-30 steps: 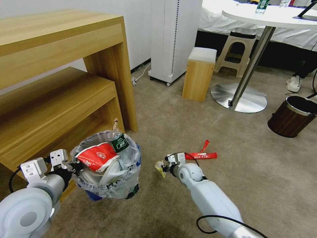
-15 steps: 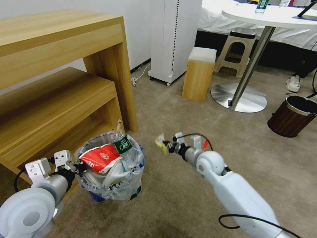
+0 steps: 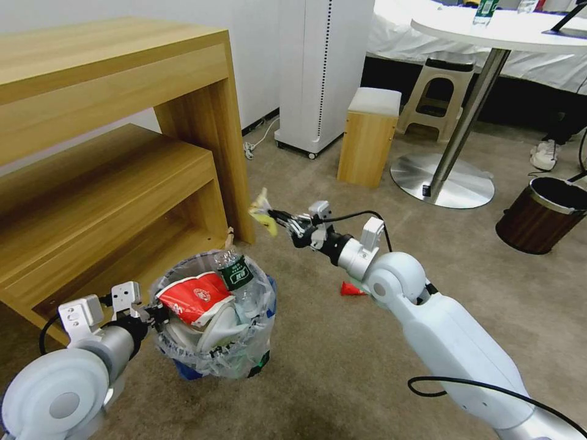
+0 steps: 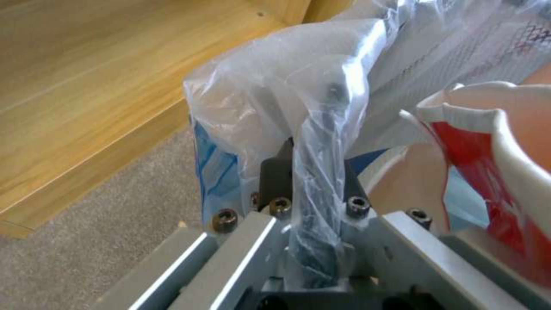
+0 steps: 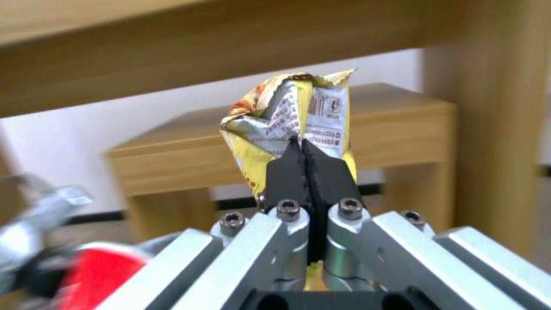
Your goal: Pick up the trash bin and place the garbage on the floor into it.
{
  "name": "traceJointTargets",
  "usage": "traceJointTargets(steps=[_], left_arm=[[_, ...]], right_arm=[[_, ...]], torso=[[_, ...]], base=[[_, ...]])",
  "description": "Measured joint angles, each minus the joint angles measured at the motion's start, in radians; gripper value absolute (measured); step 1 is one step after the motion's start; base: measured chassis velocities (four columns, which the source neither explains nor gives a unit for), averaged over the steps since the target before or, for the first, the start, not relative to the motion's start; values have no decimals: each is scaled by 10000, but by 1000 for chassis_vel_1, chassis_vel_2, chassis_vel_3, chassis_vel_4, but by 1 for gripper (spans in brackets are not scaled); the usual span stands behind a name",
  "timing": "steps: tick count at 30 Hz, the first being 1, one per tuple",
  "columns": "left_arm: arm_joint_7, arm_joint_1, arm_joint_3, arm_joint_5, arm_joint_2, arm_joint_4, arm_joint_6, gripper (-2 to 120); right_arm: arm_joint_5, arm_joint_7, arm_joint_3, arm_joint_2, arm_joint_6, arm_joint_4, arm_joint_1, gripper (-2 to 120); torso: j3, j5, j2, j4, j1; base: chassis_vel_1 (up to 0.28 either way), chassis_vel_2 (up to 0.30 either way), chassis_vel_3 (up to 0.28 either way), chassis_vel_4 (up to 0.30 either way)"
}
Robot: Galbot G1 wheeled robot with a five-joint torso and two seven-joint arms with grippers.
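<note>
Two end effectors are busy in my head view. On the left, my left end effector [image 3: 147, 313] is clamped on the rim of the trash bin [image 3: 214, 360], pinching the clear liner between its fingers [image 4: 275, 172]. The bin sits on the beige floor [image 3: 342, 366] just in front of the wooden shelf unit [image 3: 110, 183], stuffed with a red-and-white cup [image 3: 192, 296] and a green-label bottle [image 3: 235, 272]. Farther right, my right end effector [image 3: 276, 219] is raised beyond the bin, off to its right, fingers [image 5: 290, 172] closed tight on a crumpled yellow wrapper [image 5: 292, 116]. A red wrapper [image 3: 350, 289] lies on the floor beside my right arm.
</note>
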Motion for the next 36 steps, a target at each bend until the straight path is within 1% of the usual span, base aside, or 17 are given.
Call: traceJointTargets(steps=[1,2,4,5,7,8,9,11,12,15,21,28,29,31,34,35,36], left_arm=[[0,-8,-11,2,1,2,0,1],[0,-8,-11,2,1,2,0,1],[-1,-12,-80,7,30,17,0,1],[-1,-12,-80,7,30,17,0,1],[-1,3,-104,9,30,-5,0,1],[-1,3,-104,9,30,-5,0,1],[-3,18,-106,14,17,-50,0,1],[-3,52,-106,36,-3,-122,0,1],[-3,52,-106,36,-3,-122,0,1],[-4,134,-132,42,0,-236,0,1],[-4,195,-228,41,34,-334,0,1],[-4,211,-238,29,5,-437,0,1],[-3,215,-239,29,-3,-444,0,1],[-1,218,-240,28,-10,-445,0,1],[1,217,-246,29,-17,-442,1,1],[1,217,-246,29,-17,-442,1,1],[2,203,-246,30,-18,-427,1,1]], right_arm=[[137,-489,-60,-83,16,136,19,0],[137,-489,-60,-83,16,136,19,0],[-283,-1689,-83,-382,-33,267,18,0],[-283,-1689,-83,-382,-33,267,18,0],[-702,-2689,-97,-578,6,242,-25,0],[-702,-2689,-97,-578,6,242,-25,0],[-902,-3263,-155,-659,75,160,-76,0],[-1131,-4101,-329,-600,330,-100,-113,0],[-1131,-4101,-329,-600,330,-100,-113,0],[-1146,-4801,-571,-226,675,-523,8,0],[-1045,-5417,-902,176,765,-837,185,0],[-1275,-5418,-1124,387,764,-1060,225,0],[-1301,-5340,-1124,411,764,-1087,225,6],[-1309,-5276,-1121,423,762,-1108,226,8],[-1226,-5191,-1019,414,749,-1084,222,23],[-1226,-5191,-1019,414,749,-1084,222,23],[-1198,-5221,-956,375,739,-1008,208,28]], torso=[[0,0,0,0,0],[0,0,0,0,0],[0,0,0,-1,0],[0,0,0,-1,0],[0,0,0,-2,0],[0,0,0,-2,0],[-1,0,0,-2,0],[0,0,0,-2,0],[0,0,0,-2,0],[-1,-1,0,-2,0],[-1,0,0,-1,0],[0,-1,0,-1,0],[0,0,0,-1,0],[0,0,0,-1,0],[0,0,0,-1,0],[0,0,0,-1,0],[0,0,0,-1,0]], base=[[0,0,0,0],[0,0,0,0],[0,0,0,0],[0,0,0,0],[0,0,0,0],[0,0,0,0],[0,0,0,0],[0,0,0,0],[0,0,0,0],[0,0,0,0],[0,0,0,0],[0,0,0,0],[0,0,0,0],[0,0,0,0],[0,0,0,0],[0,0,0,0],[0,0,0,0]])
